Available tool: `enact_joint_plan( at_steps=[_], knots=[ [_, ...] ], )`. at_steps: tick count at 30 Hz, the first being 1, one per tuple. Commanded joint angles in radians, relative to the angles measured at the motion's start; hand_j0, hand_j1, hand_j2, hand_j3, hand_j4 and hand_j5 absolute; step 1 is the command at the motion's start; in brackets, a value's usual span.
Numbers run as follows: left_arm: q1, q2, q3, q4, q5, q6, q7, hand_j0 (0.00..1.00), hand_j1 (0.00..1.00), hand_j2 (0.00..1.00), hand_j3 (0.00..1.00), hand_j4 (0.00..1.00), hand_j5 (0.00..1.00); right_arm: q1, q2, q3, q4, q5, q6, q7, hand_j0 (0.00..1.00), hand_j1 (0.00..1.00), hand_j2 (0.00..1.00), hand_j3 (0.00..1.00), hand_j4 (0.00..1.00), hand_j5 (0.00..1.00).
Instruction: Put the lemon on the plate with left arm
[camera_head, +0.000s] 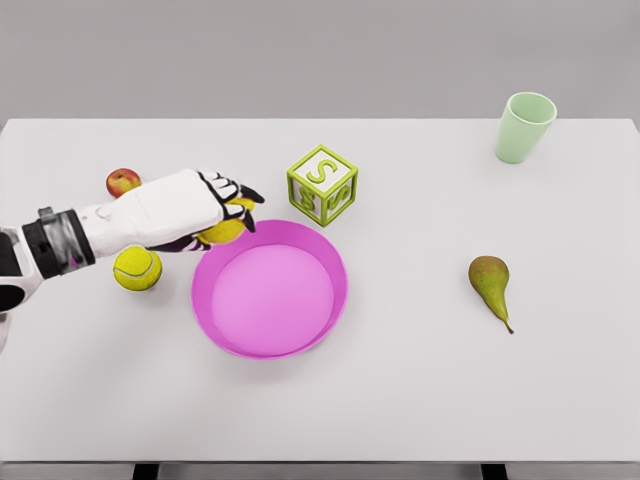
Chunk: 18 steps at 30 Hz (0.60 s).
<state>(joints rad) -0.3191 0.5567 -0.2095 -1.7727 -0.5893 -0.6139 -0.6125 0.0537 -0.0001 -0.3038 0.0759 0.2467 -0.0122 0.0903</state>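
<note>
The left hand (190, 210) reaches in from the left, its fingers curled over the lemon (226, 227) and gripping it at the far-left rim of the pink plate (335, 300), which lies just right of and below the fingertips. Beyond the fingertips stands a green letter block (322, 185) whose top and side faces read "S". Just under the wrist sits a tennis ball (137, 268); behind the hand, an apple (122, 181). Well to the right lie a pear (490, 285) and a green cup (524, 127), with open table (420, 400) between them and the plate.
</note>
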Motion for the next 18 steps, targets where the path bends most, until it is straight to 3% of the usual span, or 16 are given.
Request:
enact_joint_plan(
  at_steps=[1,9,11,12,13,15,18],
  knots=[
    [0.002,-0.001,-0.001,-0.017,0.005,0.003,0.002,0.59,0.59,0.59,0.59,0.59,0.59,0.0,0.0,0.0,0.001,0.0,0.0,0.0,1.0,1.0,1.0,1.0,1.0,1.0],
    [0.015,-0.004,-0.002,-0.028,0.003,0.003,0.002,0.63,0.63,0.63,0.63,0.63,0.63,0.0,0.0,0.0,0.001,0.0,0.0,0.0,1.0,1.0,1.0,1.0,1.0,1.0],
    [0.015,-0.006,-0.002,-0.028,0.003,0.003,0.002,0.7,0.7,0.7,0.7,0.7,0.7,0.0,0.0,0.0,-0.001,0.0,0.0,0.0,1.0,1.0,1.0,1.0,1.0,1.0],
    [0.015,-0.005,-0.002,-0.028,0.003,0.003,0.002,0.82,0.82,0.82,0.82,0.82,0.82,0.0,0.0,0.0,-0.001,0.0,0.0,0.0,1.0,1.0,1.0,1.0,1.0,1.0],
    [0.015,-0.006,-0.002,-0.028,0.005,0.003,0.002,0.85,0.85,0.85,0.85,0.85,0.85,0.0,0.0,0.0,-0.001,0.0,0.0,0.0,1.0,1.0,1.0,1.0,1.0,1.0],
    [0.015,-0.004,-0.002,-0.028,0.005,0.003,0.002,1.0,1.0,1.0,1.0,1.0,1.0,0.0,0.0,0.0,-0.001,0.0,0.0,0.0,1.0,1.0,1.0,1.0,1.0,1.0],
    [0.015,-0.004,-0.002,-0.028,0.005,0.003,0.002,1.0,1.0,1.0,1.0,1.0,1.0,0.0,0.0,0.0,0.001,0.0,0.0,0.0,1.0,1.0,1.0,1.0,1.0,1.0]
  ],
)
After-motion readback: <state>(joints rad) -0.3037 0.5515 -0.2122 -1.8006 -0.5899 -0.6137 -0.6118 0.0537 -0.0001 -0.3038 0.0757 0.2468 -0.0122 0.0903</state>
